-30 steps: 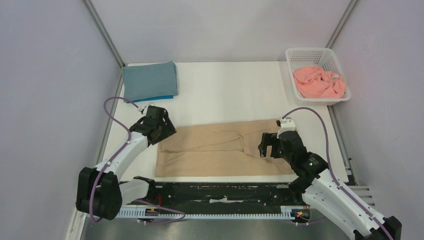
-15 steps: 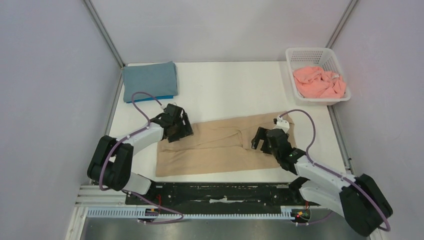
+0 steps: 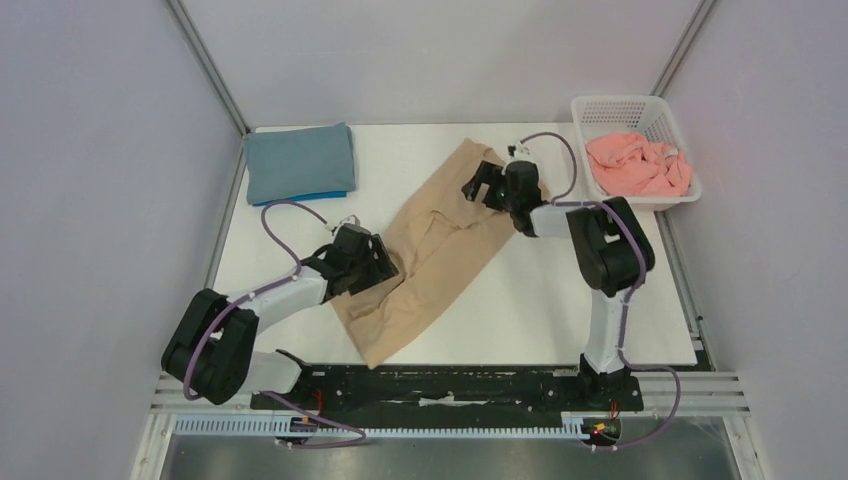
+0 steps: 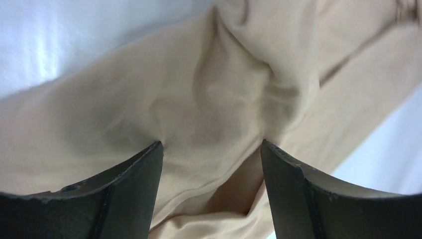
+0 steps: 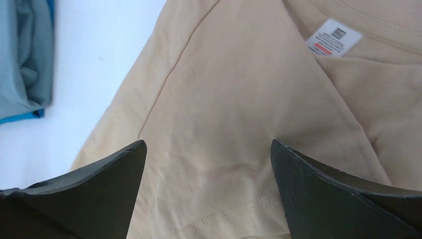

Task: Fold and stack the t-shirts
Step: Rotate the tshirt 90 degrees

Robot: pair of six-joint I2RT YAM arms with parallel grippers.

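The tan t-shirt (image 3: 440,250) lies folded in a long strip, running diagonally from the near left to the far middle of the table. My left gripper (image 3: 375,262) is open, its jaws pressed down astride a rumpled fold of the tan shirt (image 4: 224,99) at its left edge. My right gripper (image 3: 482,188) is open over the shirt's far end (image 5: 239,99), next to a white label (image 5: 333,37). The slate-blue shirt (image 3: 300,160) lies folded at the far left on the bright blue shirt (image 3: 322,197). The salmon-pink shirt (image 3: 640,165) is crumpled in the basket.
The white slatted basket (image 3: 625,102) stands at the far right corner. Metal frame posts rise at the back corners. A black rail runs along the near table edge (image 3: 450,380). The folded stack also shows in the right wrist view (image 5: 22,59).
The tan shirt has swung from lying crosswise near the front to a diagonal. My right gripper has travelled far back with its end. My left gripper has shifted right and nearer.
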